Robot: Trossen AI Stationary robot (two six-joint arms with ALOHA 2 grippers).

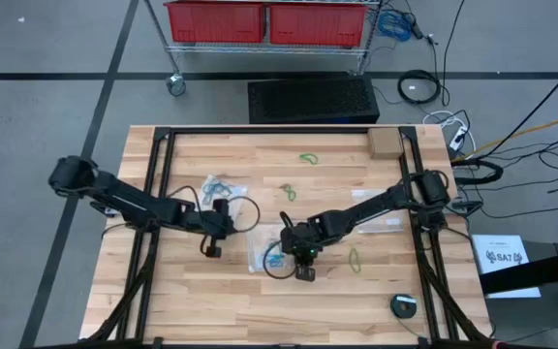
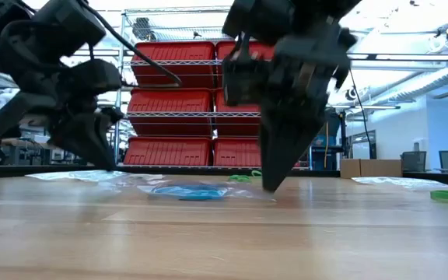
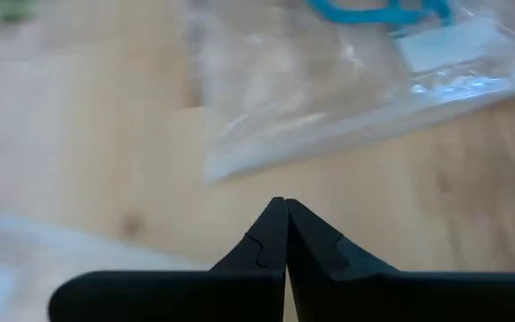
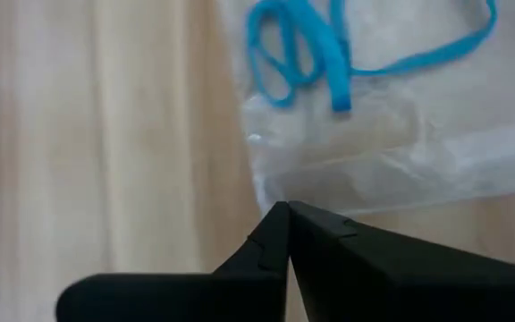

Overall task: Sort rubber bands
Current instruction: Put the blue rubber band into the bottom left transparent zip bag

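Wooden table: both grippers, left, right, closed, tips down.

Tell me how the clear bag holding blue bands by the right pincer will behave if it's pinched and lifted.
The clear bag looks thin and crinkled, so it will probably sag and fold rather than hold shape. It lies flat on the table, likely light and slippery. The loose blue bands inside may slide.

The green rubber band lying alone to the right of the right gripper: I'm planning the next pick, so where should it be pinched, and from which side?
The green rubber band lies flat on bare table, clear of the bags. Probably best to come straight down from above and pinch across one long side of the loop, fingers straddling the strand. The right gripper, shut now, sits nearest and would need to open first.
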